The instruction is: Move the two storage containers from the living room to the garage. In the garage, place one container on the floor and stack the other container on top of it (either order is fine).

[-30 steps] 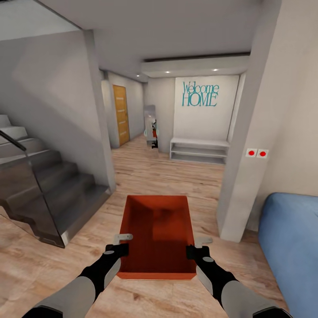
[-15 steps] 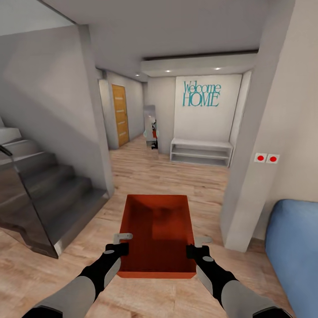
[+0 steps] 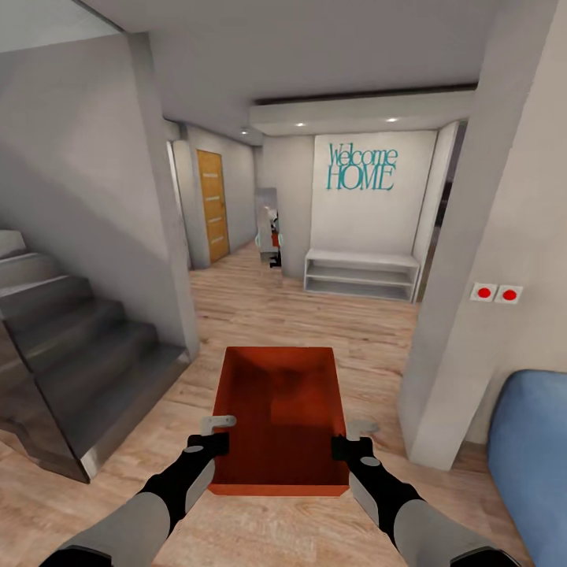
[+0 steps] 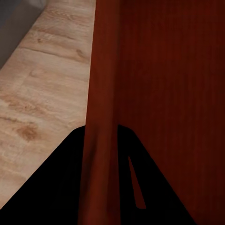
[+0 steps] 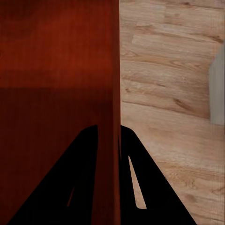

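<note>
An orange-red storage container hangs above the light wood plank flooring, carried between both arms. The left gripper clamps its left wall and the right gripper its right wall. Each wrist view makes plain what the head view only hints at: the thin wall runs between the dark fingers, pinched from both sides, and likewise on the right. The head view alone takes in the grey stairs, the blue sofa, a white bench under teal "Welcome HOME" lettering, and a wooden door.
</note>
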